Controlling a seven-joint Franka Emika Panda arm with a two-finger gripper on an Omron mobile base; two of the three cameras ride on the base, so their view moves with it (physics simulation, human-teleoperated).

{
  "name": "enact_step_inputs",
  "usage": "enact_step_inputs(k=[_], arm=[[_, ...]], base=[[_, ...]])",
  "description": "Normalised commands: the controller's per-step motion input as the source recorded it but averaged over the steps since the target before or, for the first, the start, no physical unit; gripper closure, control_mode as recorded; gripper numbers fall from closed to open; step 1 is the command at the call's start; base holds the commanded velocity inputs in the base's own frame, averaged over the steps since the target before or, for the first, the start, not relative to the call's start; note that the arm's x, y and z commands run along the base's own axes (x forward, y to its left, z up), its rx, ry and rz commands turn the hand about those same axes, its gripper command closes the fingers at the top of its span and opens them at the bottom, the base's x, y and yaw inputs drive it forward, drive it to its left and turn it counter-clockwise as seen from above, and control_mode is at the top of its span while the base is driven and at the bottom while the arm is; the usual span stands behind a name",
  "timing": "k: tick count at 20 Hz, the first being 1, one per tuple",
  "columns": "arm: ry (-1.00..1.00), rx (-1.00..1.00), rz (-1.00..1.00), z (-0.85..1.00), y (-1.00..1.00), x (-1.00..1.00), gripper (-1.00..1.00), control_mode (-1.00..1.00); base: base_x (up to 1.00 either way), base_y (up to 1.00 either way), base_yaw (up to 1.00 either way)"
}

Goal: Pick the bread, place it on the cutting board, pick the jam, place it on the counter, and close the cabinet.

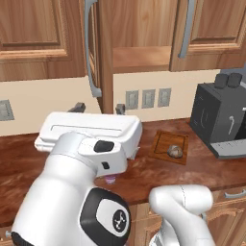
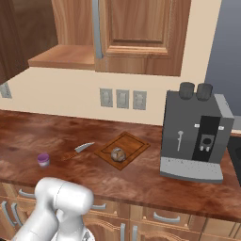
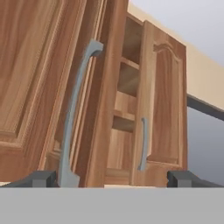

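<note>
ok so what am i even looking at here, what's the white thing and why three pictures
The white thing is a robot arm in a simulated kitchen. Two pictures come from cameras behind it, to its left and right, looking over the counter. The third comes from a camera on its hand, looking up at the open cabinet and a grey door handle.

On the counter, the bread sits on the cutting board, with a knife beside it, the small purple jam further left, and a coffee machine on the right.

The end effector is open and holds nothing; its two dark fingertips stand wide apart.
</note>
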Motion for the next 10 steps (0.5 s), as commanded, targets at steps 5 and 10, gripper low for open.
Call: enact_step_inputs(k=[5, 10], arm=[[0.0, 0.0, -0.09, -0.07, 0.25, 0.18, -1.0, -1.0], [-0.01, 0.0, -0.09, -0.01, 0.21, 0.35, -1.0, -1.0]], base=[[0.0, 0.0, 0.0], [0.0, 0.0, 0.0]])
